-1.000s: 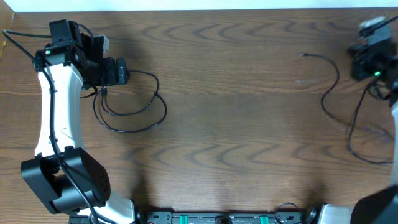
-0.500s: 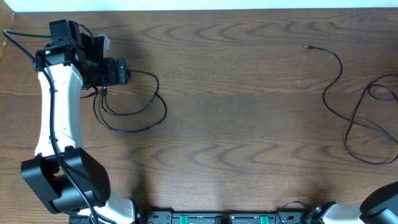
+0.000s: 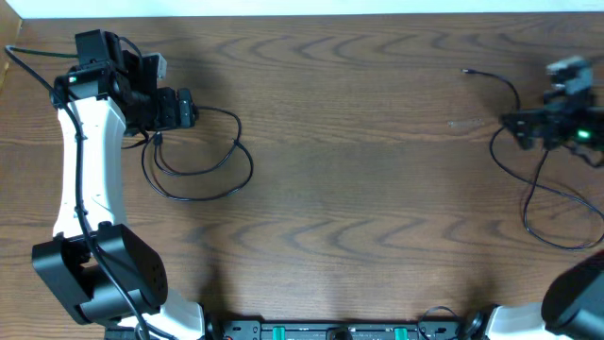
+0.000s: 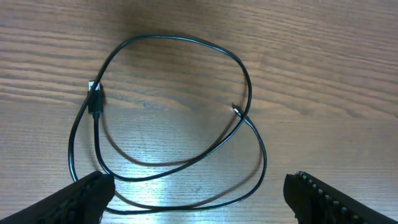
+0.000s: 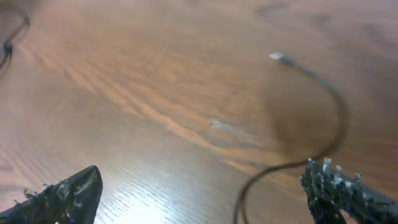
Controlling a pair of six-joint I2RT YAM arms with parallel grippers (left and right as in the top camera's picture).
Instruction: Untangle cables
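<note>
Two thin black cables lie apart on the wooden table. The left cable (image 3: pixel 203 179) is a loose double loop, and the left wrist view shows its plug (image 4: pixel 94 99) and its bare tip (image 4: pixel 237 110). My left gripper (image 3: pixel 189 109) hovers over this cable, open, with its fingertips (image 4: pixel 87 198) wide apart and nothing between them. The right cable (image 3: pixel 514 104) snakes down the right side, its tip (image 5: pixel 277 56) pointing left. My right gripper (image 3: pixel 511 126) hangs above it, open and empty, with the cable (image 5: pixel 336 118) passing close to its right fingertip (image 5: pixel 345 193).
Bare wood table (image 3: pixel 359 189) lies between the two cables. The left arm's white link (image 3: pixel 90 161) and its base (image 3: pixel 94 274) stand at the left. A black rail (image 3: pixel 340 331) runs along the front edge.
My right gripper has gone from shut to open. The right arm left the overhead view and is back, lower, over the right cable, whose tip now lies slightly higher. The left arm has not moved.
</note>
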